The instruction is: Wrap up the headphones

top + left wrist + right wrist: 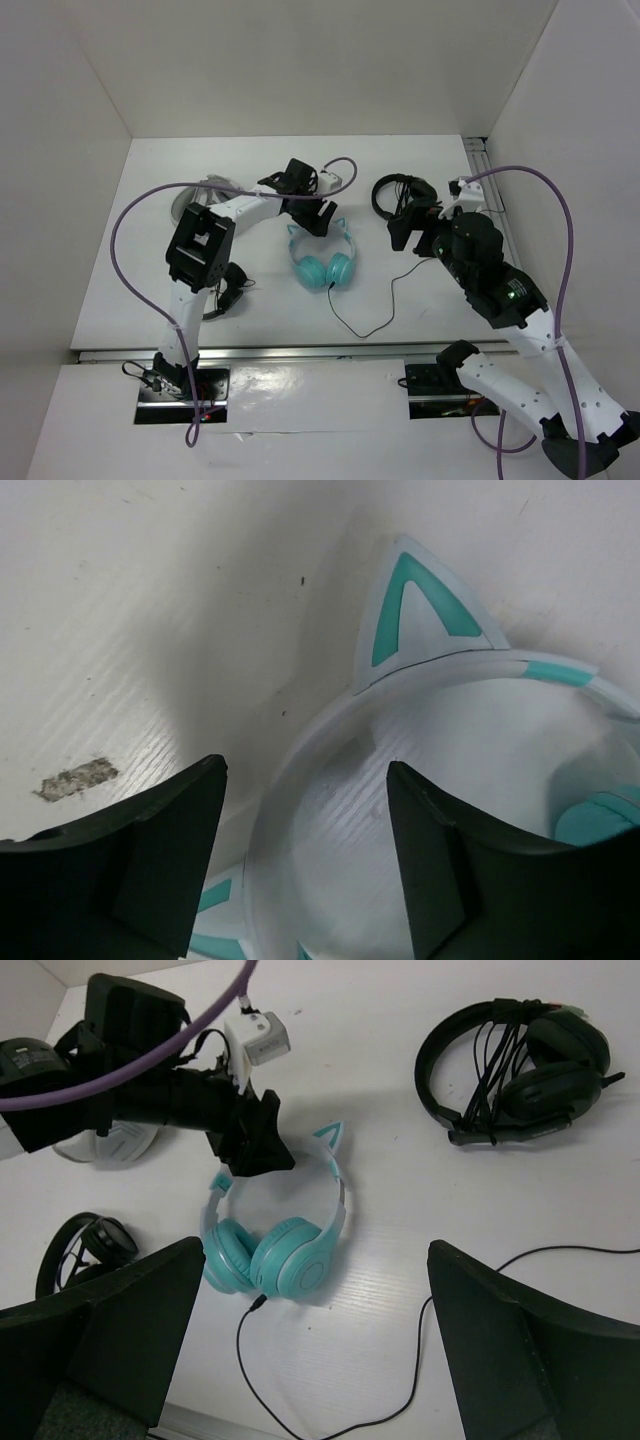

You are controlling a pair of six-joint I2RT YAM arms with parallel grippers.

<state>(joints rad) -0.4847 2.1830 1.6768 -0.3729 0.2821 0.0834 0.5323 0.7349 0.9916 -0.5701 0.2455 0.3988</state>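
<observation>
The teal headphones (322,262) lie flat on the white table with the white headband and two cat ears pointing to the far side. Their thin black cable (365,333) loops toward the near edge, then runs right. My left gripper (312,215) is open and low over the top of the headband (292,765), one finger on each side of it; a cat ear (425,610) shows just beyond. My right gripper (410,235) is open and empty, held above the table right of the headphones (235,1260), with the cable (420,1360) below it.
Black headphones (400,192) lie at the far right, also in the right wrist view (520,1070). A grey-white headset (195,200) lies far left. A small black headset (225,290) lies beside the left arm. White walls enclose the table.
</observation>
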